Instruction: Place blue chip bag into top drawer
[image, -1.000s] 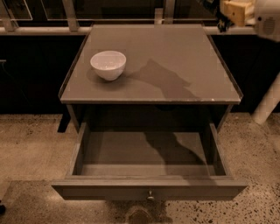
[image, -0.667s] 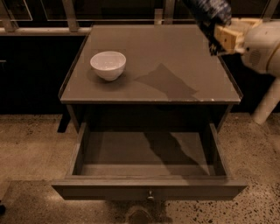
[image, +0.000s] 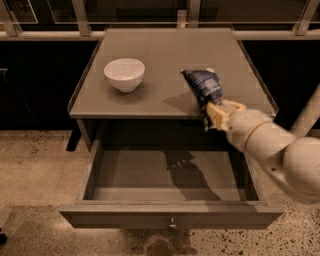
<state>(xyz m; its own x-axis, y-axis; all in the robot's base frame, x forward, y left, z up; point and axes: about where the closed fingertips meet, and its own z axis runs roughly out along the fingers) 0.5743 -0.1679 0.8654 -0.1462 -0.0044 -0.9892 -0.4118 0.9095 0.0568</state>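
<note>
A grey-brown tabletop (image: 170, 50) held a white bowl (image: 124, 74) at its left. Over its front right edge, the gripper (image: 207, 107) was clamped on the blue chip bag (image: 204, 84), above the open top drawer (image: 125, 216).

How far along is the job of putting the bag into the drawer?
Done: the drawer is pulled open, and nothing lies in it. In hand: the gripper holds the bag above the front part of the table, to the right of the bowl. Left: bring the bag over the drawer, lower it and release it.
</note>
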